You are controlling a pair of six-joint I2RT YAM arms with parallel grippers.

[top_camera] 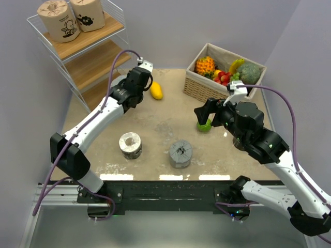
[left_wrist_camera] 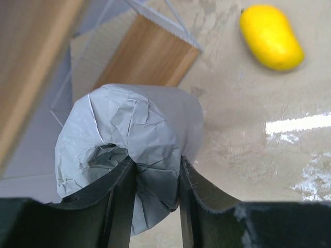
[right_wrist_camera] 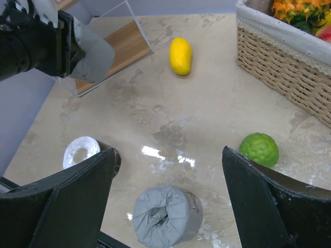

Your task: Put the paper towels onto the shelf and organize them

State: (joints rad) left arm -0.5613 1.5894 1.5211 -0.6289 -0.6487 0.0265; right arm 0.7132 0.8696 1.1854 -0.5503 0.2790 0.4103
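Farthest from the shelf (top_camera: pixel 93 66), by the arm bases, a dark grey roll (top_camera: pixel 180 153) and a cream roll (top_camera: pixel 130 145) are standing on end on the worktop (top_camera: pixel 160 119), apart from each other and not yet collected. A little closer to the shelf, the right gripper (right_wrist_camera: pixel 169 152) is hovering with its fingers spread wide and holding nothing. The dark grey roll is standing away from the gap, so this arm does not look poised to take it. A green lime (top_camera: pixel 204 125) is sitting on the side of that gripper away from the shelf.

Just in front of the shelf's lowest board, the left gripper (left_wrist_camera: pixel 155 165) is clamping a pale grey wrapped roll (left_wrist_camera: pixel 129 129). One finger seems to be inside the core hole and the other outside, pinching the wall, probably so the body stays free to slide onto a board. A yellow mango (top_camera: pixel 156 91) is lying close by.

On the shelf's top board, two tan printed rolls (top_camera: pixel 58 20) are standing side by side. A wicker basket (top_camera: pixel 199 88) is sitting well away from the shelf.

From overhead, the left gripper is covering its roll. That roll is well above the worktop, but whether it carries a print cannot be told. The frame edge is cutting off the tan rolls' tops, and the arm is hiding much of the lowest board.
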